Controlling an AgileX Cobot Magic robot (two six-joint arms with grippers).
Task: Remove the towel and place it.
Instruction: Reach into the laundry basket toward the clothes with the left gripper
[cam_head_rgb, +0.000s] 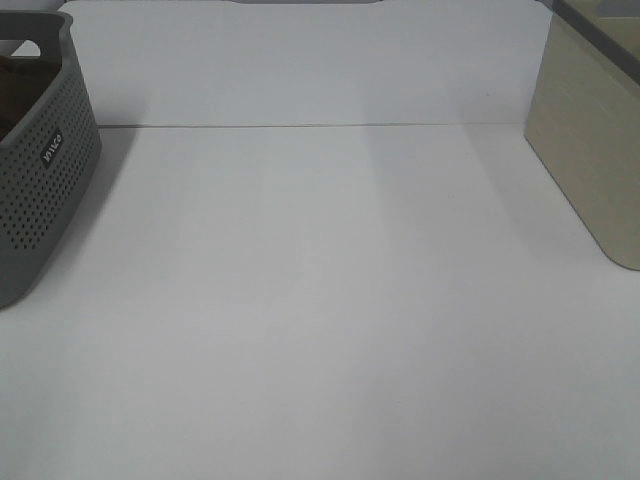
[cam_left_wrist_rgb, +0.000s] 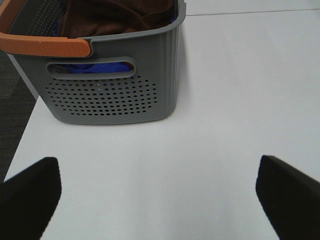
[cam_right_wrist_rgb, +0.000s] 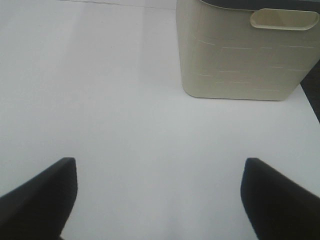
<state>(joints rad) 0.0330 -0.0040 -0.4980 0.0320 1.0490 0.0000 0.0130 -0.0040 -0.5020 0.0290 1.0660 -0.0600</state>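
White counter (cam_left_wrist_rgb: 200, 150) under our jaws, both pairs spread wide and empty. Ahead of the left jaws, the grey basket (cam_left_wrist_rgb: 110, 95) holds the maroon towel (cam_left_wrist_rgb: 115, 17): soft, floppy, likely light, so we'd pinch a raised fold.

High camera overlooks table (cam_head_rgb: 320, 330); wrists low (basket (cam_head_rgb: 50, 200) shared).

My fingers (cam_left_wrist_rgb: 30, 197) are matt black. The desk (cam_head_rgb: 330, 300) looks smooth, matt white. The grey basket (cam_left_wrist_rgb: 107, 97) is perforated plastic, the towel (cam_left_wrist_rgb: 112, 17) plush cloth, and the beige bin (cam_right_wrist_rgb: 232, 55) lightly embossed plastic.
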